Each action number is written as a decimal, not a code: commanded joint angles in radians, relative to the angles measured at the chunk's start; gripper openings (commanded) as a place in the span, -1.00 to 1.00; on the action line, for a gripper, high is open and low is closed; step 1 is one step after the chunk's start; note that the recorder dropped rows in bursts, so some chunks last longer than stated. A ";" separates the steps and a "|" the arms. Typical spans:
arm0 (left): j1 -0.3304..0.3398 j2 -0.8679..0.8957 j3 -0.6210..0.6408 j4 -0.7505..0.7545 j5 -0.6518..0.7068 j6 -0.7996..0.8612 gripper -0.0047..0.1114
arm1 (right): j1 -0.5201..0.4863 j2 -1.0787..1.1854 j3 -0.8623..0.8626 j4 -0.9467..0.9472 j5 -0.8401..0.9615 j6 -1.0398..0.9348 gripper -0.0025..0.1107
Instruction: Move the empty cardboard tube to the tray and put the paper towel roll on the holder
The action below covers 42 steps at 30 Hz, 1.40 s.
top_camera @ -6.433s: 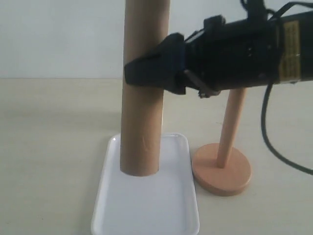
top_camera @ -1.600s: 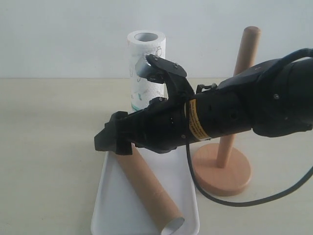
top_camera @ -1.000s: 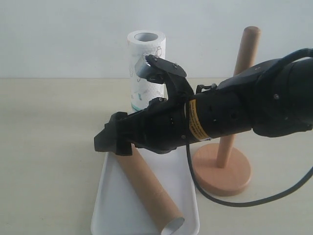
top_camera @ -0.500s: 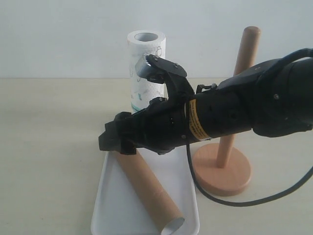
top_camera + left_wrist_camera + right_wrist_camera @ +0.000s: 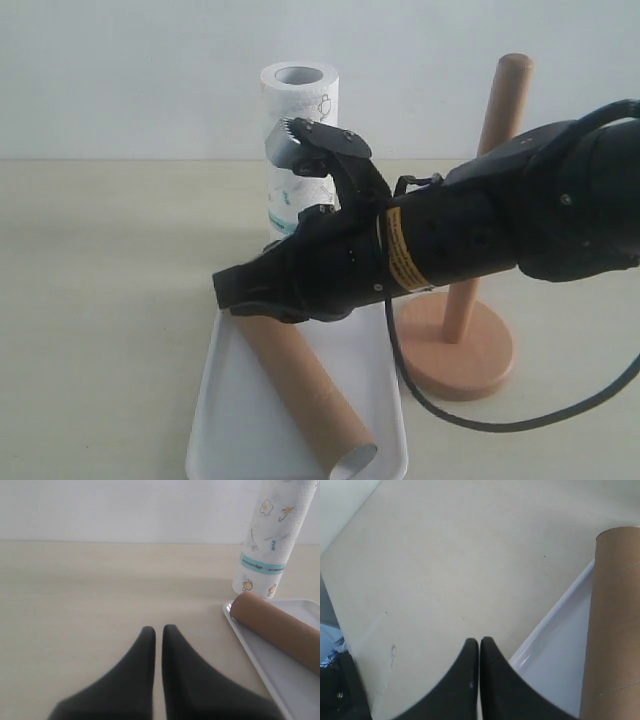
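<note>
The empty cardboard tube (image 5: 305, 390) lies slantwise in the white tray (image 5: 225, 420), its open end toward the tray's near corner. My right gripper (image 5: 224, 290) hovers just above the tube's far end, shut with nothing in it. In the right wrist view its tips (image 5: 479, 641) sit over the table beside the tray rim (image 5: 545, 630) and the tube (image 5: 612, 625). The paper towel roll (image 5: 298, 110) stands upright behind the arm. The wooden holder (image 5: 455, 345) stands right of the tray, its post bare. My left gripper (image 5: 158, 628) is shut and empty, low over the table, left of the roll (image 5: 270, 540), the tube (image 5: 280, 627) and the tray (image 5: 272, 667).
The right arm's black body (image 5: 480, 235) and its cable (image 5: 470, 415) cross in front of the holder's post and the roll's lower half. Bare beige table (image 5: 100, 300) stretches to the left of the tray. A pale wall stands behind.
The tube, earlier held upright over the tray by the right gripper, now lies released in it. Over the last second the right gripper has drawn back slightly rightward and tilted up.
</note>
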<state>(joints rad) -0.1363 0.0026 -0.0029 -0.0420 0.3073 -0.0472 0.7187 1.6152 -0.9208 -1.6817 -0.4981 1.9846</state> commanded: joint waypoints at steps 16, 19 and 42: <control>0.004 -0.003 0.003 0.001 -0.002 0.005 -0.84 | 0.001 -0.269 0.171 0.020 -0.052 -0.146 -0.96; 0.004 -0.003 0.003 0.001 -0.002 0.005 -0.84 | 0.001 -0.319 0.227 0.020 -0.055 -0.167 -0.96; 0.004 -0.003 0.003 0.001 -0.002 0.005 -0.84 | -0.041 -1.135 0.830 0.083 -0.008 -0.522 -0.96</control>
<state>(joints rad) -0.1363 0.0026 -0.0029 -0.0420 0.3073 -0.0472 0.7045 0.5592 -0.1389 -1.6029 -0.5344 1.4910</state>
